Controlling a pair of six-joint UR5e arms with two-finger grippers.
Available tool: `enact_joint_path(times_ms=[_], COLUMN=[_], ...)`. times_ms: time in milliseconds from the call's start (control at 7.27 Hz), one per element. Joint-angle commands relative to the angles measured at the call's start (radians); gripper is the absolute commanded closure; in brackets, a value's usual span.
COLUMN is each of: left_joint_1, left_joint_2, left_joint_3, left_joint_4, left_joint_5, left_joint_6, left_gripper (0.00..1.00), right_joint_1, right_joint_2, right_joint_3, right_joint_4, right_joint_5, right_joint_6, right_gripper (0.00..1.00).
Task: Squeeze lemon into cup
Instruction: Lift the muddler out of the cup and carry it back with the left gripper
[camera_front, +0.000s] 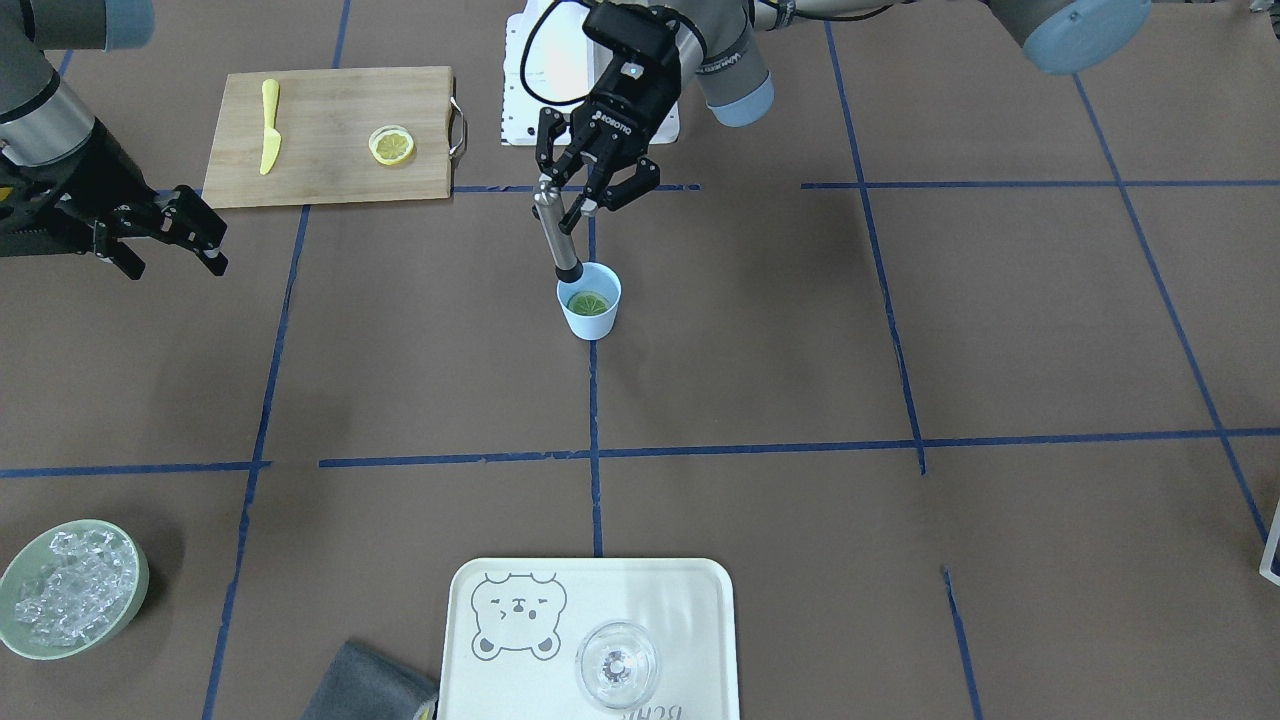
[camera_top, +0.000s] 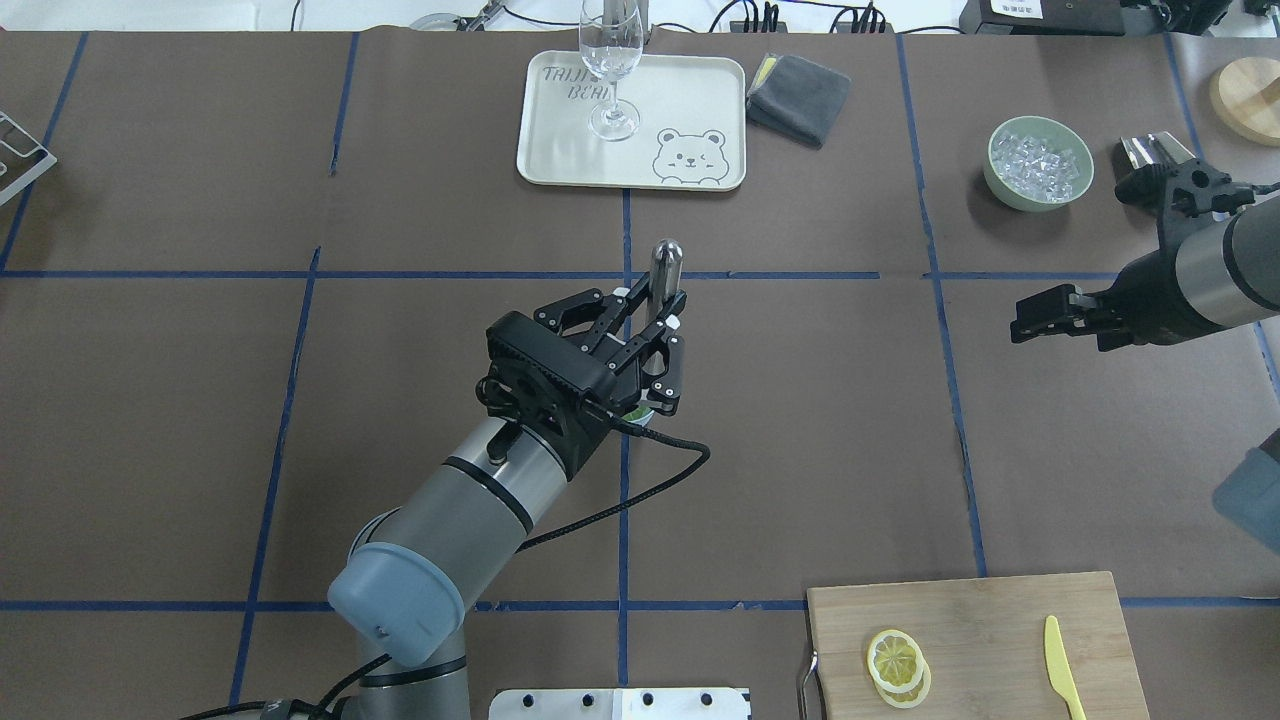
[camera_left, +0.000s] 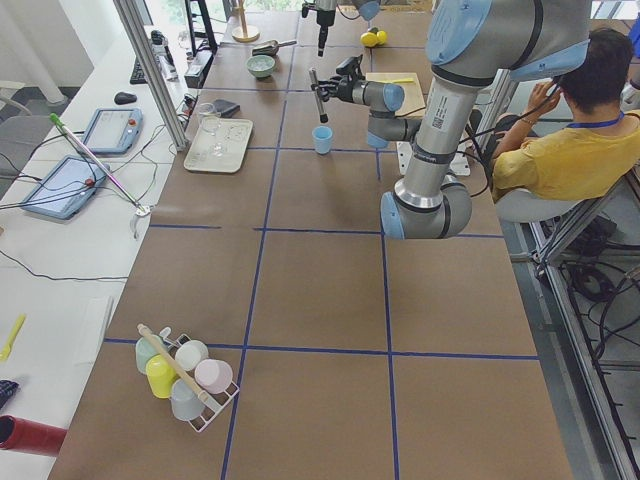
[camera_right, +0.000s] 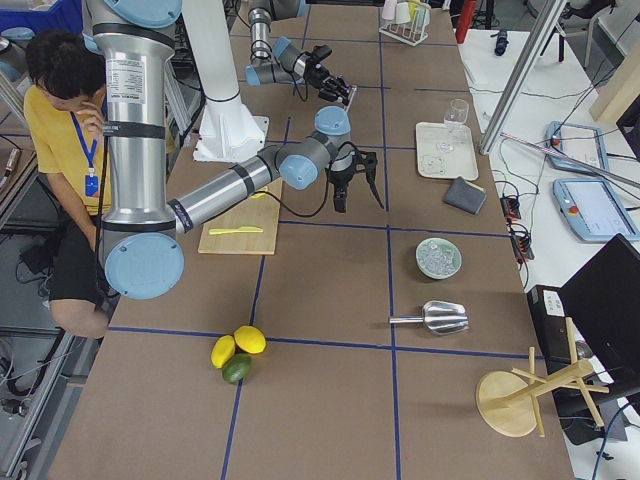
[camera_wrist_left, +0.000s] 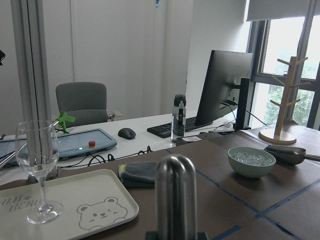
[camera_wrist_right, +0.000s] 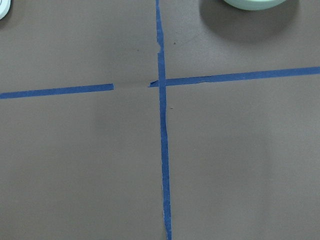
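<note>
Lemon slices: two, namely the lemon and its twin. One each: cup, knife, cutting board, tray, wine glass, ice bowl, cloth.

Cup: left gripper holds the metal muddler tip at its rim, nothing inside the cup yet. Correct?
No. The cup isn't empty: a lemon slice lies inside, as the exterior front-facing view shows. The left gripper does hold the muddler with its tip at the rim.
</note>
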Motion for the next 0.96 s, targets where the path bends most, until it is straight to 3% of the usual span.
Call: enact_joint_path(times_ms=[0, 138, 412, 550, 825], left_joint_1=[-0.041, -0.075, -0.162, -0.218, -0.340], left_joint_2=[-0.016, -0.016, 0.010, 0.019, 0.053], left_joint_3=[-0.048, -0.052, -0.054, -0.054, -0.054], left_joint_4=[0.046, 0.188, 0.308, 0.436, 0.692], left_joint_5=[-0.002, -0.011, -0.018, -0.067, -0.278], left_joint_6=[0.005, 0.002, -0.001, -0.003, 0.013], left_gripper=[1.00, 1.00, 1.00, 1.00, 1.00], right_joint_1=[0.009, 0.009, 0.010, 0.011, 0.011], right_joint_2=[-0.006, -0.011, -0.012, -0.014, -0.014], right_joint_3=[0.000, -0.003, -0.005, -0.005, 0.000], right_joint_4=[-0.001, -0.001, -0.001, -0.001, -0.001], right_joint_5=[0.005, 0.005, 0.021, 0.031, 0.050], right_joint_6=[-0.001, -0.001, 0.001, 0.002, 0.004], right_gripper=[0.00, 0.00, 0.00, 0.00, 0.00])
